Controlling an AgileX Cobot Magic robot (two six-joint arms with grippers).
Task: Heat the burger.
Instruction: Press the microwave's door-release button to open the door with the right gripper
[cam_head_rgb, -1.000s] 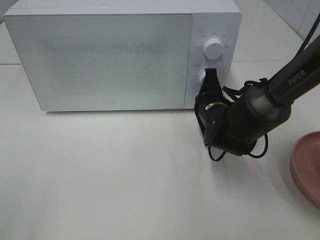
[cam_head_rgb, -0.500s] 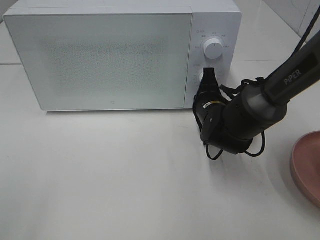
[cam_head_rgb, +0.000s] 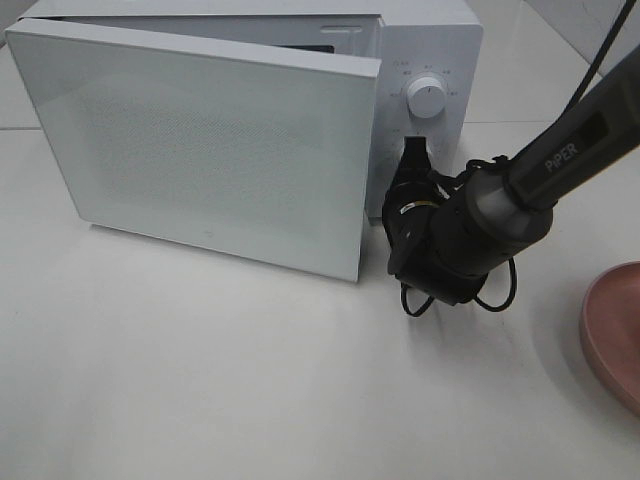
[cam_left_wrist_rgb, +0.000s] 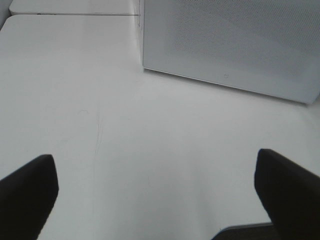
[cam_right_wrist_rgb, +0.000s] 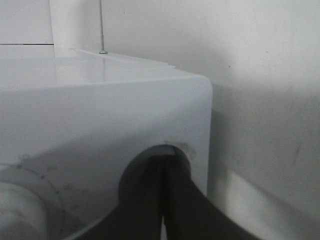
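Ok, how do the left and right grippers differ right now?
The left gripper is open, jaws wide apart; the right gripper is shut, jaws together. The left hangs over the table, touching nothing; the right has its tip against the microwave's control panel, beside the door that stands ajar. Both are black and hold nothing.

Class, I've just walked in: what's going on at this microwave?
The right gripper, shut, presses its tip against the control panel of the microwave, below the upper dial. The door stands partly open. The left gripper hangs open above the table, holding nothing. A pink plate sits at the right edge; no burger is in view.
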